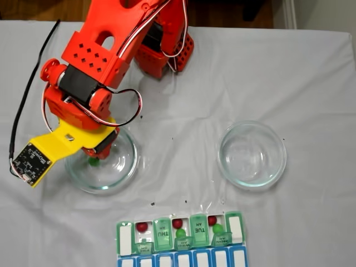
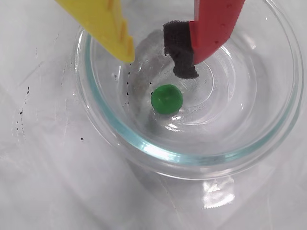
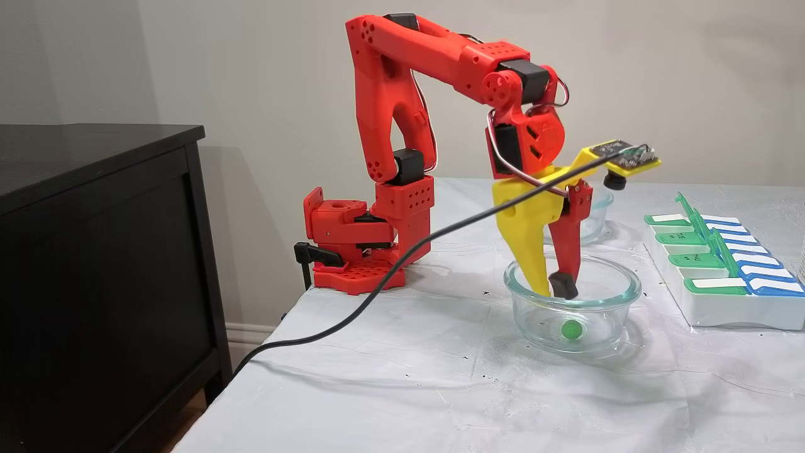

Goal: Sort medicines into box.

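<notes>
glossy green pea-sized ball (image 2: 166, 98) | lies loose on floor of round clear glass dish (image 2: 110, 129) | yellow-and-red pincer (image 2: 160, 60) spread above it, not touching | green translucent pill organizer (image 1: 181, 232) well apart

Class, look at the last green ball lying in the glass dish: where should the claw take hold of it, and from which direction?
Grip the green ball across its middle, coming straight down from above. It is round, so any pair of opposite sides works, but the glass dish walls it in all round. The open claw hangs just above it, beside rather than astride, so shift first.
</notes>
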